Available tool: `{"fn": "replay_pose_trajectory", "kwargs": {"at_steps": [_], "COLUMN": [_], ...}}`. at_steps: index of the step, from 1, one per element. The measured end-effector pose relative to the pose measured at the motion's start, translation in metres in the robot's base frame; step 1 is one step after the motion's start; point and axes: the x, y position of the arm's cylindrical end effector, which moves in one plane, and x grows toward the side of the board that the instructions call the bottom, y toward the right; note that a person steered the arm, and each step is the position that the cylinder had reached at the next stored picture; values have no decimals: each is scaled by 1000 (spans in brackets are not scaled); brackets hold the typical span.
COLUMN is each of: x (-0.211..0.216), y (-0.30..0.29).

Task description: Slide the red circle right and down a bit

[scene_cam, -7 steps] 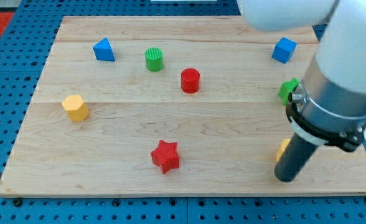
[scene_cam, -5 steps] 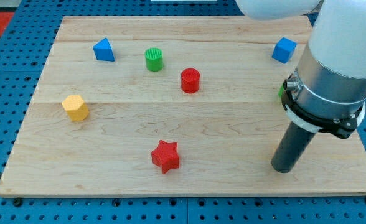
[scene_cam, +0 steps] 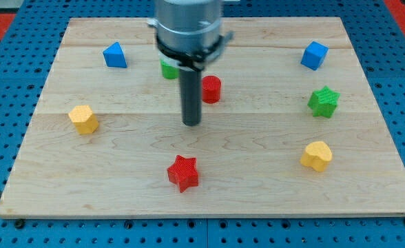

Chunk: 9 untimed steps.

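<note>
- My tip (scene_cam: pixel 191 123) is down on the counter (scene_cam: pixel 257 172), planted at about seven o'clock of the red circle (scene_cam: pixel 212 89), near it but with a sliver of bare wood between them as far as I can judge.
- The tool is a plain straight rod, so there is nothing on it to spread or press together; it carries nothing and touches no block that I can see.
- The red circle sits a little above the middle of the counter, partly tucked behind the rod's shaft on its nine o'clock side.
- A green cylinder (scene_cam: pixel 167 68) peeks out at ten o'clock of the red circle, mostly hidden by the arm.
- Further out: a blue wedge (scene_cam: pixel 114 54) at ten o'clock of the counter, a blue cube (scene_cam: pixel 314 55) at two, a green star (scene_cam: pixel 323 101) at three, a yellow heart-like block (scene_cam: pixel 316 155) at four, a red star (scene_cam: pixel 183 172) at six, a yellow hexagon (scene_cam: pixel 83 118) at nine.
- Progress, as I read it: the push looks not yet begun.
- To send the circle towards four o'clock, the tip would need to get round to its ten o'clock side; from here it is on the wrong side.
- The path towards four o'clock looks open as far as the yellow block, with the green star well apart from it.
</note>
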Motion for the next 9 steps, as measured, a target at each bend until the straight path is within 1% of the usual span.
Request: {"fn": "replay_pose_trajectory", "kwargs": {"at_steps": [1,2,3,4,5,6,7,8,9], "x": [-30,-49,-39,-43,-82,-58,-30,-38,-59], "y": [-30,-26,28,27,37,52,52,52,49]}}
